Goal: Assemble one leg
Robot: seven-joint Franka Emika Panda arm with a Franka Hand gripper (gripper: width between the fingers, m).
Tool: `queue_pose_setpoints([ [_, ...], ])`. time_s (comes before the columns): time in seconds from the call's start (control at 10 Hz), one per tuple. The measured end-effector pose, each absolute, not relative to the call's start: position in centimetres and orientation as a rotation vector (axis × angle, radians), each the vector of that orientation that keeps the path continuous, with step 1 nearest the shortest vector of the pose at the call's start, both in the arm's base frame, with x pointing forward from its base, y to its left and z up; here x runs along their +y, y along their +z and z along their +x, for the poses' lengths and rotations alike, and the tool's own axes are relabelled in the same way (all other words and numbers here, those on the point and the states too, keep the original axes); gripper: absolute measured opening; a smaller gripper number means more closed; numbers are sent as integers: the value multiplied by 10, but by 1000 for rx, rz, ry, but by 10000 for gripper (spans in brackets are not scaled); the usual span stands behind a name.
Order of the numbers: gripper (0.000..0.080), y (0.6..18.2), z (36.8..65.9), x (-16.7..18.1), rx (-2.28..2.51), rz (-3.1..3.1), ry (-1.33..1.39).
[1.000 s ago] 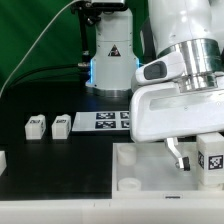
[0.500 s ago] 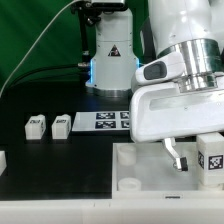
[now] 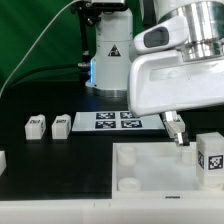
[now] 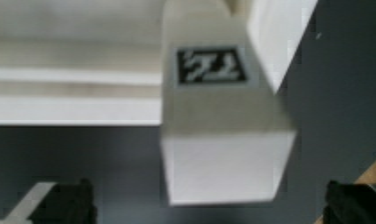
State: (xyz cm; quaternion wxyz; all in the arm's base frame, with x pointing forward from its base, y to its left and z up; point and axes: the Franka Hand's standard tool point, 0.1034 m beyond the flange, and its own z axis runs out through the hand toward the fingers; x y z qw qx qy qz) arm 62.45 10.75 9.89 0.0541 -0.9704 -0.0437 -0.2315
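The tool (image 4: 206, 203) is released: in the wrist view its 2 dark fingertips (image 4: 60, 203) stand wide apart, with a clear gap between each of them and the leg (image 4: 220, 110), so neither touches it. The leg lies between the fingertips in that view, a white block with its black-and-white tag on the face turned to the camera. In the exterior view only 1 finger (image 3: 179, 132) of the tool shows, hanging below the bulky white hand of the arm, just beside the leg (image 3: 210, 158) on the exterior view's left and higher than most of it. The leg stands upright there, tag facing the camera, on the right end of a large white tray (image 3: 150, 172); whether it sits in a socket cannot be told. The tray lies along the near edge of the black counter (image 3: 40, 150) and has round hollows near its left end. Behind the tray, the marker board (image 3: 110, 121) lies flat on the counter, partly hidden by the arm. Further to the exterior view's left, 2 more blocks (image 3: 37, 125) stand side by side, near each other but apart, well away from the tray. Behind the marker board rises the arm base (image 3: 112, 55), which carries a triangular warning label.
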Motion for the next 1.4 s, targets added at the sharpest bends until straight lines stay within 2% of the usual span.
queue_pose_setpoints([
  [0.3,649,90,625,103,-114,-2994,-238],
  [0.5,649,78,616,112,-52,-2983,75],
  [0.7,649,78,616,118,-63,-2970,189],
  [0.9,640,77,617,117,-60,-2971,177],
  [1.1,307,76,617,116,-61,-2972,177],
  [1.4,303,76,617,113,9,-2977,184],
])
